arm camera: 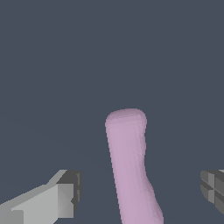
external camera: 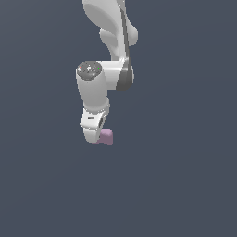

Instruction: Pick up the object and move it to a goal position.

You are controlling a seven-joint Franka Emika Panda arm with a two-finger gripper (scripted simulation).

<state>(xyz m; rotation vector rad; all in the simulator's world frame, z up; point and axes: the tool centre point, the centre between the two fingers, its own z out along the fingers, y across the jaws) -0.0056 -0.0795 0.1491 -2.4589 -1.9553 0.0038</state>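
Pincer (arm camera: 139,192) fingers wide apart w/ object (arm camera: 131,166) between.

Small rounded blocky lump (external camera: 107,137): pale pink-lilac, uniform, no pattern; in the wrist view (arm camera: 131,170) the same flat pink-lilac with slightly darker shading at its edges.

Glossy jointed robot arm (external camera: 99,88): white shell, dark grey band at one joint, mottled grey cap on the joint at the exterior view's left.

Tool (arm camera: 140,192): light grey fingers (arm camera: 52,201) with darker grey blocky tips.

Smooth plain worktop (external camera: 185,185): even dark slate blue-grey throughout, unmarked.
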